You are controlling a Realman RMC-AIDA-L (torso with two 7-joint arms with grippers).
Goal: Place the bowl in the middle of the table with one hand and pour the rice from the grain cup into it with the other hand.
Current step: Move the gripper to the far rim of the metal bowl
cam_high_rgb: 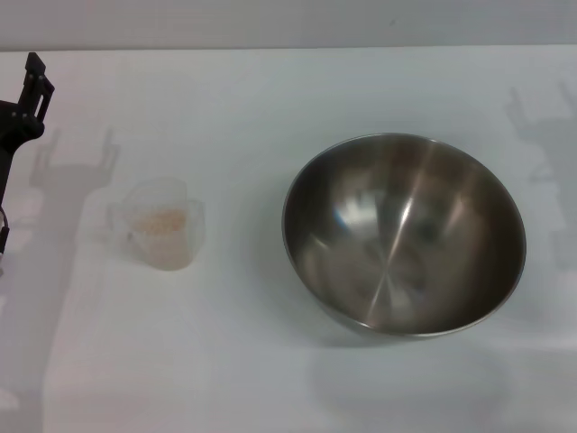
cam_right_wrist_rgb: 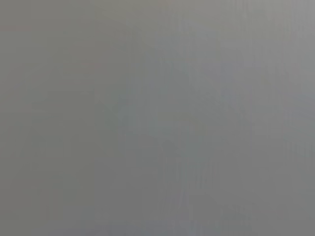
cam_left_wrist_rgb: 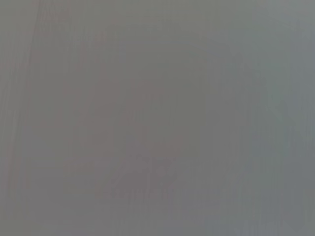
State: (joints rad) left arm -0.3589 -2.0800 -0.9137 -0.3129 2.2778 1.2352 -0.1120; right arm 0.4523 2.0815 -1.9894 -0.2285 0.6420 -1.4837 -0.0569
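Head view: the bowl (cam_high_rgb: 404, 233) sits right of centre in the frame, upright and empty, not yet in the middle of the table (cam_high_rgb: 270, 361). The grain cup (cam_high_rgb: 163, 223) stands at centre left, well apart from the bowl, with the rice (cam_high_rgb: 160, 221) as a low pale layer inside it. The left gripper (cam_high_rgb: 29, 95) shows only as a dark bracket at the upper left edge, above and left of the cup, touching nothing; its pincer is apart. The right gripper is not in sight in any view; both wrist views show only flat grey. Risks, as judged from this layout: the bowl's rounded polished wall gives little to pinch, so a rim grasp may slip or rock the bowl while it is shifted toward centre. The cup is light and clear, so a misjudged approach could nudge or tip it and scatter rice on the white table, where grains would be hard to spot. Pouring before the bowl is centred and steady could send rice over the rim.
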